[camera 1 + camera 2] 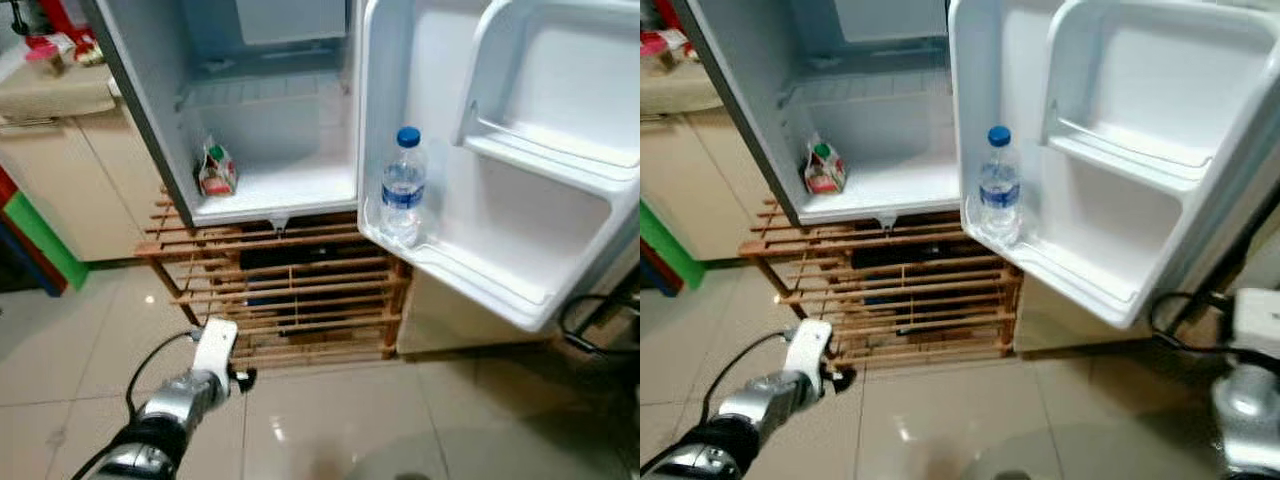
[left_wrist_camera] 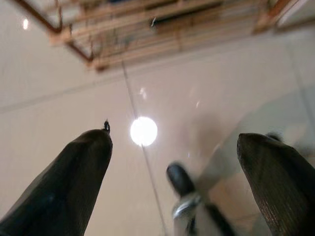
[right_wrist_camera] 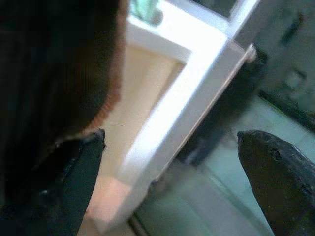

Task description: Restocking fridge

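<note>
No legible txt: water bottle (image 1: 403, 187) label & carton (image 1: 216, 170) print too blurred to read.

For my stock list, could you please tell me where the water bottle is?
The bottle stands upright in the open fridge door's lower shelf, at its inner end, right of the carton.

glossy beige floor tiles (image 1: 330, 420) (lamp glare on them), a slatted wooden rack (image 1: 290, 290), beige cabinet (image 1: 70, 170).

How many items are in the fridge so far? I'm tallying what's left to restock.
2. A water bottle stands in the open door's lower shelf, and a small carton sits on the floor of the fridge interior, at its left. The upper part is out of view.
</note>
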